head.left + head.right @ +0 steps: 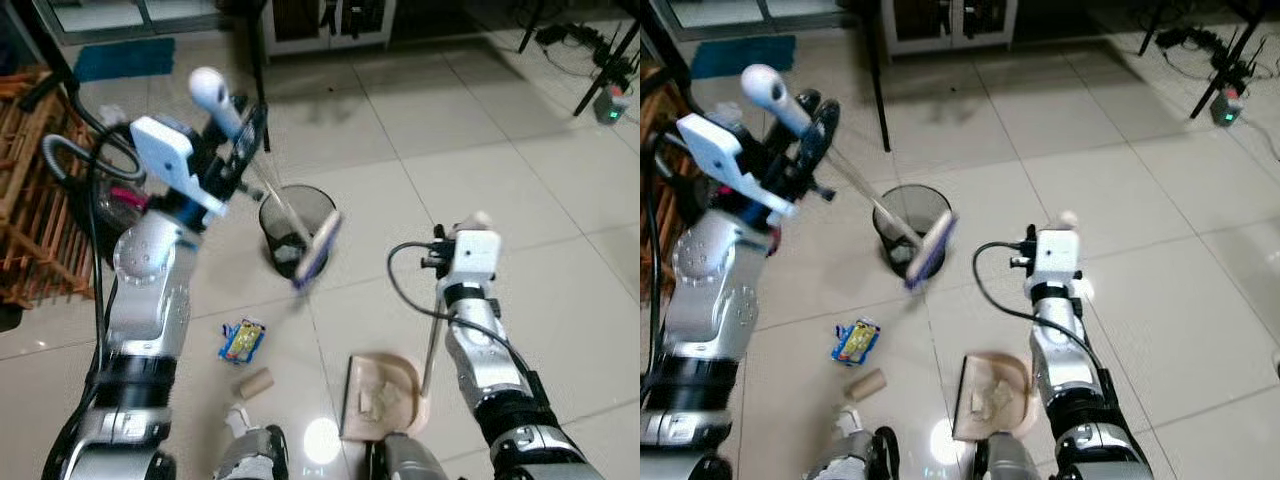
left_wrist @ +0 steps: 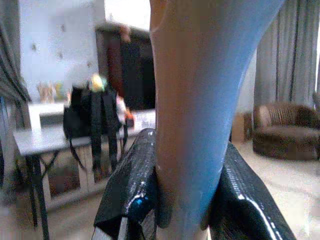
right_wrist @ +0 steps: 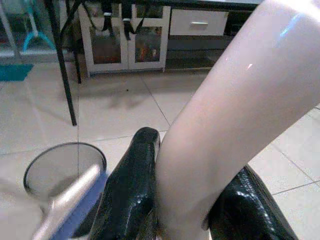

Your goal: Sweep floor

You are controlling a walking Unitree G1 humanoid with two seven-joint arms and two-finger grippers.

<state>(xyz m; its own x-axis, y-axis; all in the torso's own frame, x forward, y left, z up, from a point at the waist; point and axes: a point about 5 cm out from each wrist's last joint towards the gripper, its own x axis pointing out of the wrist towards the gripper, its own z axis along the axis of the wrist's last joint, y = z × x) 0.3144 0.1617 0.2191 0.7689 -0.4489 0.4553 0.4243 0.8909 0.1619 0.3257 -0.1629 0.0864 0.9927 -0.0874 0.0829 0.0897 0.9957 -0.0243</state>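
Observation:
My left gripper [image 1: 240,140] is raised at the upper left, shut on the broom handle [image 2: 200,100]. The handle slants down to the purple-edged broom head [image 1: 318,250], which hangs blurred beside the black mesh bin [image 1: 297,222]. Lower on the right, my right gripper [image 3: 192,200] is shut on the pale dustpan handle [image 3: 225,115]. The beige dustpan [image 1: 383,395] rests on the tiles in front of me with scraps in it. On the floor to its left lie a blue and yellow snack packet [image 1: 242,340], a cardboard roll [image 1: 255,381] and a white crumpled scrap [image 1: 237,415].
A wooden rack [image 1: 30,190] and a vacuum with a grey hose [image 1: 65,160] stand at the left. A black table leg [image 1: 258,60] and a white cabinet [image 1: 330,20] are behind the bin. Cables and a stand [image 1: 600,70] occupy the far right corner.

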